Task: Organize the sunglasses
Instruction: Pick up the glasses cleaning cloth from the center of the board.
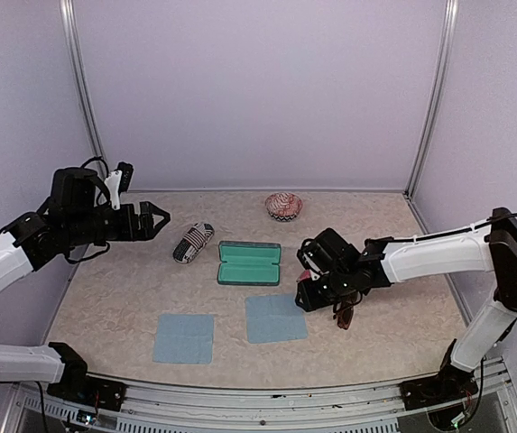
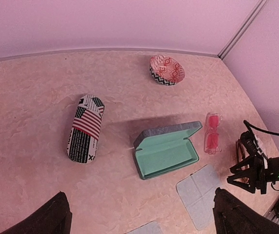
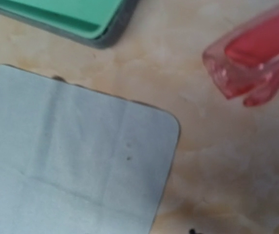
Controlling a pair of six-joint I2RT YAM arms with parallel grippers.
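The slim pink-red sunglasses (image 2: 212, 133) lie folded on the table just right of the open teal case (image 2: 166, 150); they also show in the right wrist view (image 3: 256, 53). The dark reddish-brown sunglasses (image 1: 344, 314) lie on the table behind my right gripper (image 1: 305, 298), mostly hidden by it. That gripper hangs low over the corner of the right blue cloth (image 3: 71, 156), holds nothing, and looks open in the left wrist view (image 2: 232, 175). My left gripper (image 1: 161, 219) is open and empty, raised high at the left, looking down across the table (image 2: 141, 195).
A black-and-white flag-patterned pouch (image 1: 193, 242) lies left of the teal case (image 1: 249, 263). A red patterned bowl (image 1: 283, 207) stands at the back. Two blue cloths (image 1: 184, 337) (image 1: 274, 317) lie near the front edge. Walls close in the back and both sides.
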